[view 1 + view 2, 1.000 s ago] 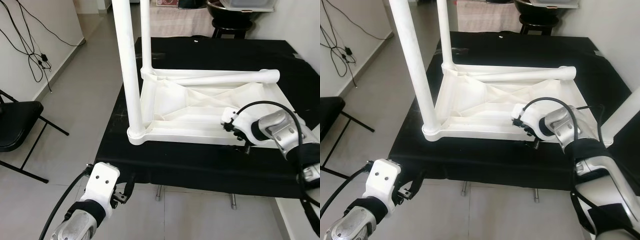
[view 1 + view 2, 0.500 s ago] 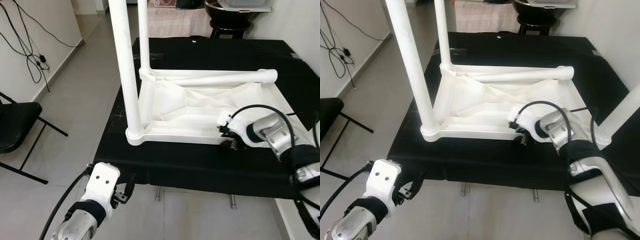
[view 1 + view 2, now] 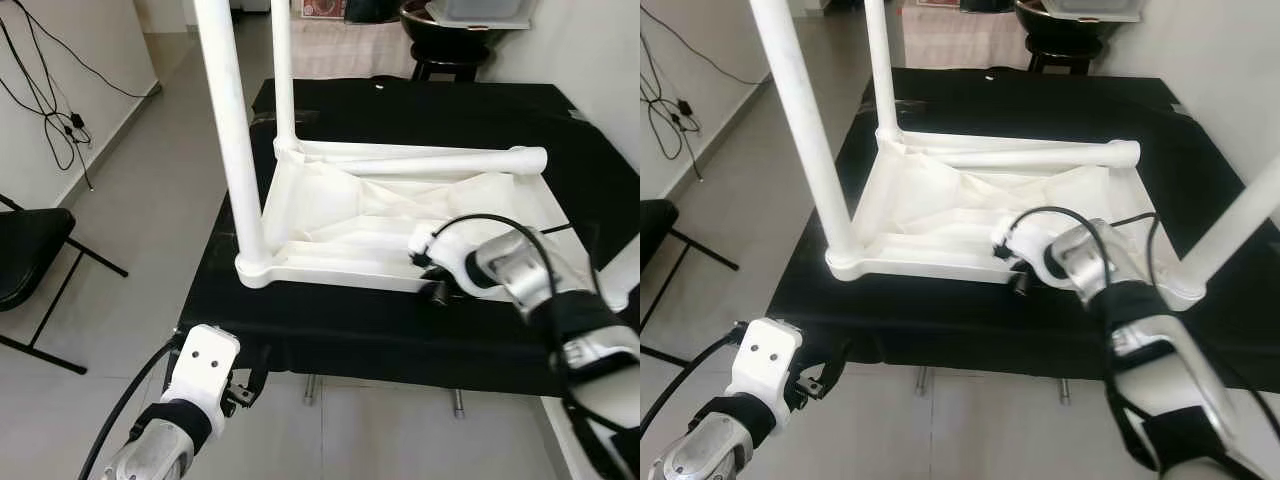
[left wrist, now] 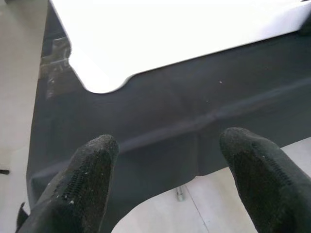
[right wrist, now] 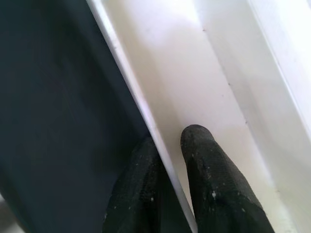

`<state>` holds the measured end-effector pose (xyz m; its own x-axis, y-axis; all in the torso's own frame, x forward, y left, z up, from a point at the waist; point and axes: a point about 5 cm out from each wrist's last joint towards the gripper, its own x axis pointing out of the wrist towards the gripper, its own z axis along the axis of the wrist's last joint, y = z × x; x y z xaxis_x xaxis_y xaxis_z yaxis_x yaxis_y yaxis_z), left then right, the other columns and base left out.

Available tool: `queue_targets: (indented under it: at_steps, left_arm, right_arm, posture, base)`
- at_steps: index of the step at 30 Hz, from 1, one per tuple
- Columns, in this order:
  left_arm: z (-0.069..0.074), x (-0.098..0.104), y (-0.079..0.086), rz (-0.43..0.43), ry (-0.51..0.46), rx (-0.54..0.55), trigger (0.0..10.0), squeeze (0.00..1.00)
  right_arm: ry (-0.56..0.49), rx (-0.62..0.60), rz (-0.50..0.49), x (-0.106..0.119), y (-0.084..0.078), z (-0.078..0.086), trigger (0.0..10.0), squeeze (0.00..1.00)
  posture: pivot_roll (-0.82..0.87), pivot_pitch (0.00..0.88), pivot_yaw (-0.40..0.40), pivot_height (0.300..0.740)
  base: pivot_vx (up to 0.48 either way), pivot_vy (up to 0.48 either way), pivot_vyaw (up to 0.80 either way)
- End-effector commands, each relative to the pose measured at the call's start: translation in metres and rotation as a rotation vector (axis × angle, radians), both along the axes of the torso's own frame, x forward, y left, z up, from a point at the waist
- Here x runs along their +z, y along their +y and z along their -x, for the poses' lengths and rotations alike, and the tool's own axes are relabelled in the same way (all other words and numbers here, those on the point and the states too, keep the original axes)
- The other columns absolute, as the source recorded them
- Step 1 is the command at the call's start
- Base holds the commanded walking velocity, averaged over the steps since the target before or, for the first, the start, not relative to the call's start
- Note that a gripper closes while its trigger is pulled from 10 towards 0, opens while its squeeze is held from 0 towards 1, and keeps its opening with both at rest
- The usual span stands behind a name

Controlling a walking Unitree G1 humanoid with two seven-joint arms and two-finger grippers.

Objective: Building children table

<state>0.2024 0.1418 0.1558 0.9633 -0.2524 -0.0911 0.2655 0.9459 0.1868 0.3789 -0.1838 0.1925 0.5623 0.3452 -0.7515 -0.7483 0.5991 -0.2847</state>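
Note:
A white children's table (image 3: 330,215) lies upside down on a black-covered table (image 3: 450,110). Two white legs (image 3: 228,130) stand upright at its left corners. Another leg (image 3: 1230,225) rises at the near right corner, and a loose leg (image 3: 430,162) lies across the far side. My right gripper (image 3: 432,278) is shut on the near rim (image 5: 146,111), one finger (image 5: 206,160) inside the tabletop and the other outside it. My left gripper (image 3: 245,385) is held open near the black table's front edge, its fingers (image 4: 92,165) wide apart.
A black folding chair (image 3: 30,250) stands on the tiled floor to the left. Cables (image 3: 50,110) hang down the left wall. A dark stool (image 3: 440,40) with a bowl sits behind the table. A white surface edge (image 3: 590,450) is at the near right.
The whole view has shifted a little. My right gripper sits slightly further left along the near rim, still shut on it. The left arm is held as before.

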Motion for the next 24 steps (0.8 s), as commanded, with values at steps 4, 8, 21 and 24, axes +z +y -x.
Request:
queue_targets:
  at_steps: [4, 8, 21, 24]
  left_arm:
    - [0.0, -0.004, 0.002, -0.013, 0.013, 0.008, 10.0, 0.0]
    - [0.0, -0.003, 0.002, -0.012, 0.011, 0.011, 10.0, 0.0]
    - [0.001, -0.001, 0.0, -0.006, -0.001, 0.02, 10.0, 0.0]
    - [0.001, -0.001, 0.0, -0.005, -0.001, 0.021, 10.0, 0.0]
  right_arm:
    - [0.02, -0.193, -0.27, -0.004, 0.036, -0.003, 0.0, 0.0]
    - [0.026, -0.261, -0.355, -0.005, 0.058, -0.003, 0.0, 0.0]
    - [-0.401, -0.638, -0.467, 0.007, 0.101, -0.023, 9.4, 0.0]
    - [-0.434, -0.673, -0.465, 0.011, 0.101, -0.024, 10.0, 0.0]
  posture:
    - [0.0, 0.173, -0.01, 0.74]
    - [0.0, 0.173, -0.014, 0.74]
    - [0.02, 0.174, -0.027, 0.74]
    - [0.02, 0.173, -0.028, 0.74]
  base:
    - [0.0, 0.0, 0.0]
    - [0.0, 0.0, 0.0]
    - [0.0, 0.0, 0.0]
    - [0.0, 0.0, 0.0]
